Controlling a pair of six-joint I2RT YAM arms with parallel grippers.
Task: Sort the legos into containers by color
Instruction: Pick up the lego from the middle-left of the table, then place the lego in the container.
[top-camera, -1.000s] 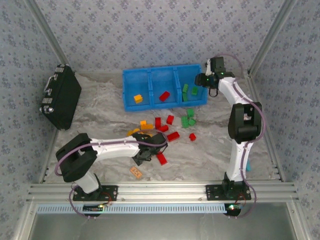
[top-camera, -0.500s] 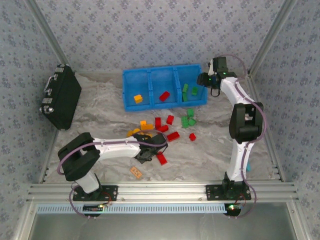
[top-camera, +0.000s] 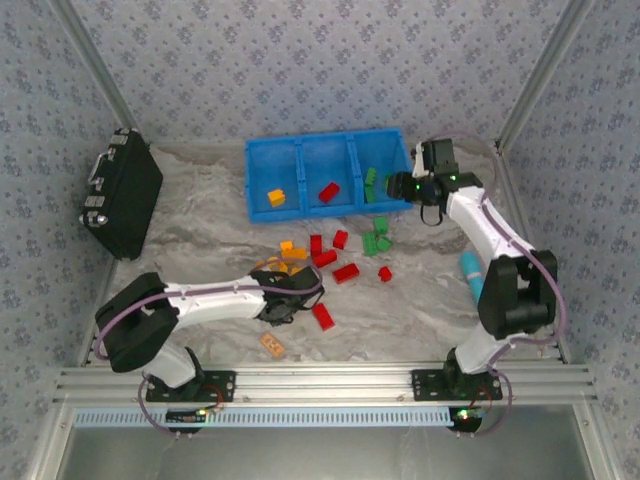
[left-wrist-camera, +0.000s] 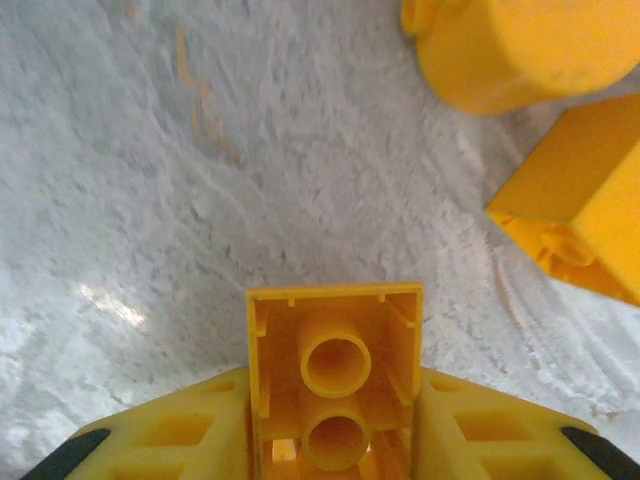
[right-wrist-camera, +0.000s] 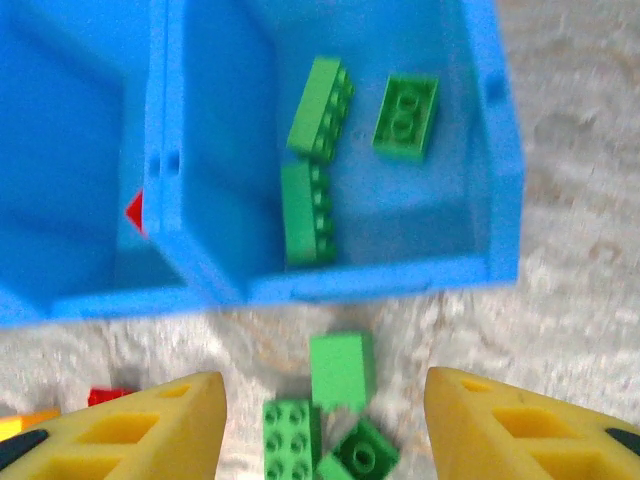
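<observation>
An orange-yellow plastic lego brick (left-wrist-camera: 335, 385) sits clamped in my left gripper (top-camera: 284, 304), seemingly just above the grey marbled table top. Three green bricks (right-wrist-camera: 305, 213) lie in the right compartment of the bright blue plastic bin (right-wrist-camera: 350, 285). My right gripper (right-wrist-camera: 320, 400) hangs part open at its near wall.

**Bright, even light, soft close-ups**

The overhead view is evenly lit, with faint shadows. In the left wrist view, glare sits lower left on the grey marbled table top. The yellow brick (left-wrist-camera: 335, 385) at bottom centre is sharp. The right wrist view smears the blue bin (right-wrist-camera: 480, 270) slightly.
</observation>
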